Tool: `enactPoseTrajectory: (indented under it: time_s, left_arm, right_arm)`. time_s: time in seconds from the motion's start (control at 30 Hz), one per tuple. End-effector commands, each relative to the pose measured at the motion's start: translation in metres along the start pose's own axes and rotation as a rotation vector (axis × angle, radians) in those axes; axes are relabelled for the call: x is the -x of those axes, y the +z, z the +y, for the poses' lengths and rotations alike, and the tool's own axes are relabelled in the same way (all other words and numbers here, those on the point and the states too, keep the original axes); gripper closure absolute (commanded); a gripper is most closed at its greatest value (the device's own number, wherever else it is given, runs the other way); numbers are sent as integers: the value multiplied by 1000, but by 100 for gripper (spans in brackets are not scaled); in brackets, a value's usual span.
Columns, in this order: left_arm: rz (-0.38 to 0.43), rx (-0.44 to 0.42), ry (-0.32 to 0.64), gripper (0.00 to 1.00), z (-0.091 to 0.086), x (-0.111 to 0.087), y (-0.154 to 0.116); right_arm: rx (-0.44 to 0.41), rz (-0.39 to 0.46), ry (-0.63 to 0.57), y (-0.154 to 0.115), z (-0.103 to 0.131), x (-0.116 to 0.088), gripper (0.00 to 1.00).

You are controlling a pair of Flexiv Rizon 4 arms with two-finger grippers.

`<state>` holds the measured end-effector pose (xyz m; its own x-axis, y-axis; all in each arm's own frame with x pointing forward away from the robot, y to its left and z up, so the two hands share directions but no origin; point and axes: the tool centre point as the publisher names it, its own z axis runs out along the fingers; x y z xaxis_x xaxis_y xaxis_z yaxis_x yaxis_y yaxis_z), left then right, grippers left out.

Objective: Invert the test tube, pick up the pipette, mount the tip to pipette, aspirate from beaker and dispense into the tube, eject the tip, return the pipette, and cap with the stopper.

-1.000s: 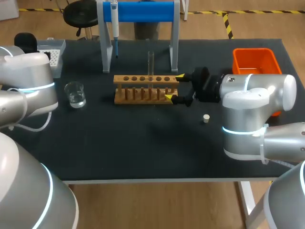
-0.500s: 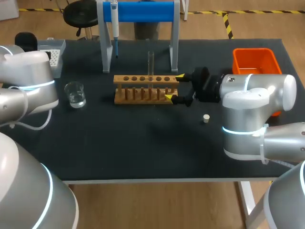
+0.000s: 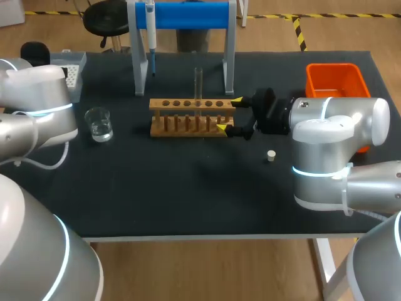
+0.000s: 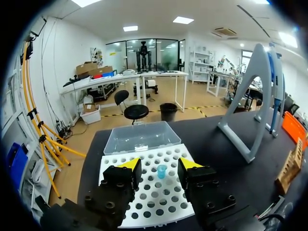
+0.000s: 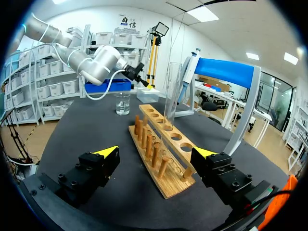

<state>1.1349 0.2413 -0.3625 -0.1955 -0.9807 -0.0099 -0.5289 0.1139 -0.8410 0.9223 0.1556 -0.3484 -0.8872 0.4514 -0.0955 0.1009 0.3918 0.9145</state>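
Right hand (image 5: 156, 151) straddles rack (image 5: 161, 166), tube (image 5: 171, 94) ahead.

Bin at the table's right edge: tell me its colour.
The bin is bright orange, seen best in the head view.

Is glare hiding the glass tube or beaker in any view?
Head view: no glare on the dark table; the test tube is faint, the beaker shows by its rim highlights. Right wrist view: both read plainly under even light, the tube upright in the rack.
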Motion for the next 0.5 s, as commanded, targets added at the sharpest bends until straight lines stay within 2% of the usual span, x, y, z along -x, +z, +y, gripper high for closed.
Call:
enactPoseTrajectory:
  time_s: [0.03, 0.5]
  left_arm:
    - [4, 6, 1, 53, -1, 2, 5]
    - [11, 15, 6, 52, -2, 3, 11]
  right_arm:
    - [1, 0, 0, 0, 0, 0, 0]
    - [1, 0, 0, 0, 0, 0, 0]
